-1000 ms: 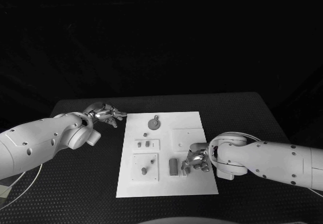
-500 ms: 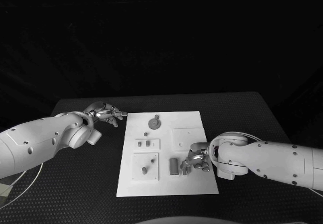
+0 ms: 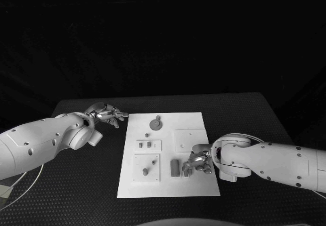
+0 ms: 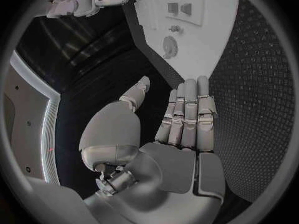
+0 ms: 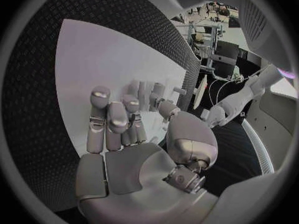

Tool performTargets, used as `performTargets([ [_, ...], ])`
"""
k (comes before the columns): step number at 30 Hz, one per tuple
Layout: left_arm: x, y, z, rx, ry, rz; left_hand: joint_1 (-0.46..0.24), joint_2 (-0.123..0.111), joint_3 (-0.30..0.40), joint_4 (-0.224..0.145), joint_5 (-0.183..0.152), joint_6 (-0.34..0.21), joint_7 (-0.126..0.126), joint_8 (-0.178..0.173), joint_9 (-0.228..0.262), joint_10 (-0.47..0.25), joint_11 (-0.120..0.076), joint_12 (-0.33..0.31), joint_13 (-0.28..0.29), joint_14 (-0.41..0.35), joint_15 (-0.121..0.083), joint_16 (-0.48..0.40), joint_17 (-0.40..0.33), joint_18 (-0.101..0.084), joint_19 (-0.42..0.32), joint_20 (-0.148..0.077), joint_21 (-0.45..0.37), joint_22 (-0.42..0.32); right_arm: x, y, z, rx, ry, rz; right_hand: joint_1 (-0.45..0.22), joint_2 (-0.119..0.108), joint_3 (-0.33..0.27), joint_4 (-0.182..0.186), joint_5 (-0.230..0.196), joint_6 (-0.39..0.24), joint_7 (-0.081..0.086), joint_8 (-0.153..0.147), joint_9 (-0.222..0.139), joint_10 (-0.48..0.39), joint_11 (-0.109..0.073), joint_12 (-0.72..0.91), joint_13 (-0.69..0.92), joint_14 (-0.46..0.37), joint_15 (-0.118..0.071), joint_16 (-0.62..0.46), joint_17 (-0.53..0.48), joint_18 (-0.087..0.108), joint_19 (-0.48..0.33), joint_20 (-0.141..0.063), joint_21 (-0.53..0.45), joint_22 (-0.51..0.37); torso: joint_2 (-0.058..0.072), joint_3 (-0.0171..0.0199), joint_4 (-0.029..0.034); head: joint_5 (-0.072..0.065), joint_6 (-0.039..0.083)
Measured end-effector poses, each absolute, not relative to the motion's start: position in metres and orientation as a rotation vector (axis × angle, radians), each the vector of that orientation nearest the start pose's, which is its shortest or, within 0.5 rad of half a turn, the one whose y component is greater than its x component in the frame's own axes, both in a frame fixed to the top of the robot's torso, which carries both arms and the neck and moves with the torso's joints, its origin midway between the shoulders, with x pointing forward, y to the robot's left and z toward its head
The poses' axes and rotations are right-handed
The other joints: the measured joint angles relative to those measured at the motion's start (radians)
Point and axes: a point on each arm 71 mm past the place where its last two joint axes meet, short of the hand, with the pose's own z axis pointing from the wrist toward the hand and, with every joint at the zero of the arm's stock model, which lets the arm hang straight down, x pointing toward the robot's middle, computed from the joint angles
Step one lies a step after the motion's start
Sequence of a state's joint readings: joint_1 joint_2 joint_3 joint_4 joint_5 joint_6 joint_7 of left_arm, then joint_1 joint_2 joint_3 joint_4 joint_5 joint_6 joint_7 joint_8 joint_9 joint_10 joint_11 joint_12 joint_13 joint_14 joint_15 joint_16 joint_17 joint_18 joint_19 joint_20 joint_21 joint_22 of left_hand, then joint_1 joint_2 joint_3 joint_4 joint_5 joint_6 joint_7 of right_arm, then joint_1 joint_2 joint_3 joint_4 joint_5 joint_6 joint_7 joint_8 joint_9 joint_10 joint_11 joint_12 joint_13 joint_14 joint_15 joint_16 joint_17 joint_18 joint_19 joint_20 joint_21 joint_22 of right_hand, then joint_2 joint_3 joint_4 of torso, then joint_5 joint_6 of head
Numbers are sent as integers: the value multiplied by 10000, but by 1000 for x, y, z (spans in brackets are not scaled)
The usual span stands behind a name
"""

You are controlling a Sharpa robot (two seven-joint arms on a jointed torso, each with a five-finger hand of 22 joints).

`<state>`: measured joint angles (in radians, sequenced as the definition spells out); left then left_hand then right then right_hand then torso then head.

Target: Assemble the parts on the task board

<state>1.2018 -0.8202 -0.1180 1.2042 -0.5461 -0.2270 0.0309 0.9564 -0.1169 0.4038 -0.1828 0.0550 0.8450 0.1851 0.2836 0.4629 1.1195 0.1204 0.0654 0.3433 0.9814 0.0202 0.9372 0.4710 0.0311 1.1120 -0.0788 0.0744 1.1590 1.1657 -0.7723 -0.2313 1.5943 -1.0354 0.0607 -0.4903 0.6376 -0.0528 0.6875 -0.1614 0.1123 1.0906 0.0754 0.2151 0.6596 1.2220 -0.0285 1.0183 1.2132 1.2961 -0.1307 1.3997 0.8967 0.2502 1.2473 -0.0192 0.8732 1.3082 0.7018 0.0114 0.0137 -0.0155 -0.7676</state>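
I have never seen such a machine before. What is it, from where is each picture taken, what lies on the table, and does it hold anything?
This is a robot with two white arms, each ending in a silver hand. The head view looks down from a camera on its head; the two round pictures come from cameras at its wrists, looking along each palm.

A black table carries a white task board, and small grey parts lie on it, such as a round part at the far end and an upright part nearer the robot.

The left hand is beside the board's far corner, fingers straight, holding nothing. The right hand is over the board's near right side, its fingers bent close to the upright part; whether it grips anything I cannot tell.
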Motion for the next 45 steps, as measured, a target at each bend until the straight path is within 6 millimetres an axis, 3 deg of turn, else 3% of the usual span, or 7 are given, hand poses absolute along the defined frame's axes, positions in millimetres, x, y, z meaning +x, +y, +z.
performTargets([
  [6, 524, 298, -238, -8001, 18158, -8529, 0, 0, 0, 0, 0, 0, 0, 0, -7, 0, 0, 0, 0, 0, 0, 0, 0, -1, 15, -15, 0, 0, 413, -174, -296, 963, 24841, 4891, -4, -3, 0, 0, 0, -1, -1, -1, -4, 0, 0, 0, 10, -4, 4, 0, -10, 10, 0, 0, 0, 0, 0, 2, 0, -5, 7],
  [15, 524, 299, -238, -7997, 18157, -8515, 0, 0, 0, 0, 0, 0, 0, 0, -7, 0, 0, 0, 0, 0, 0, 0, -2, 0, 15, -14, 0, 0, 418, -192, -290, 1327, 23730, 4873, 513, -929, 227, -227, 0, -206, 52, -1, -23, -18, 17, 1, 9, -30, 0, 1, -12, 11, 84, -127, 0, 0, 0, 1, -1, -5, 24],
  [17, 524, 299, -238, -7997, 18156, -8512, 0, 0, 0, 0, 0, 0, 0, 0, -7, 0, 0, 0, 0, 0, 0, 0, -2, 0, 14, -14, 0, 0, 420, -194, -287, 1372, 23388, 5101, 897, -993, 332, -368, 0, -367, 71, -80, -23, -20, 18, 1, 9, -33, 2, 1, -20, -21, 103, -148, 0, -1, 0, 1, -1, 4, 28],
  [25, 524, 299, -238, -7996, 18156, -8506, 0, 0, 0, 0, 0, 0, 0, 0, -7, 0, 0, 0, 0, 0, 0, 0, 5, 0, 14, -13, 0, 1, 424, -195, -278, 882, 22011, 6258, 3007, -864, 370, -981, 0, -463, 65, -90, 63, -32, 109, 1, 21, 36, 81, 1, -50, -70, 139, -183, -1, 0, 0, 6, -1, 10, 35],
  [28, 524, 299, -238, -7995, 18156, -8505, 0, 0, 0, 0, 0, 0, 0, 0, -6, 0, 0, 0, 0, 0, 0, 0, 8, 0, 13, -13, 0, 1, 425, -196, -276, 633, 21616, 6605, 3293, -824, 299, -1052, 0, -613, 70, -97, 57, -70, 184, 1, 18, 42, 128, 1, -66, -91, 139, -183, -1, -1, 0, 6, -4, 12, 35],
  [39, 524, 299, -238, -7991, 18157, -8503, 0, 0, -27, 27, 0, 0, 0, 0, -6, 0, 0, 0, 0, 0, 0, 0, 6, 0, 12, -12, 0, 1, 424, -188, -272, -792, 20882, 7510, 4275, -92, 234, -1256, 0, -847, 130, -259, -186, -90, 270, 1, -55, -9, 238, -41, -77, -79, -23, -91, -42, 0, 3, 9, -2, 14, 43],
  [45, 524, 299, -238, -7991, 18157, -8499, 0, 0, -27, 27, 0, 0, 0, 0, -5, 0, 0, 0, 0, 0, 0, 0, 6, 0, 11, -11, 0, 1, 423, -184, -274, -1272, 20831, 7587, 4303, -65, 161, -1214, 0, -809, 172, -258, -249, -90, 270, 0, -67, -29, 258, -41, -76, -75, -58, -56, -40, 0, 3, 9, 1, 7, 43],
])
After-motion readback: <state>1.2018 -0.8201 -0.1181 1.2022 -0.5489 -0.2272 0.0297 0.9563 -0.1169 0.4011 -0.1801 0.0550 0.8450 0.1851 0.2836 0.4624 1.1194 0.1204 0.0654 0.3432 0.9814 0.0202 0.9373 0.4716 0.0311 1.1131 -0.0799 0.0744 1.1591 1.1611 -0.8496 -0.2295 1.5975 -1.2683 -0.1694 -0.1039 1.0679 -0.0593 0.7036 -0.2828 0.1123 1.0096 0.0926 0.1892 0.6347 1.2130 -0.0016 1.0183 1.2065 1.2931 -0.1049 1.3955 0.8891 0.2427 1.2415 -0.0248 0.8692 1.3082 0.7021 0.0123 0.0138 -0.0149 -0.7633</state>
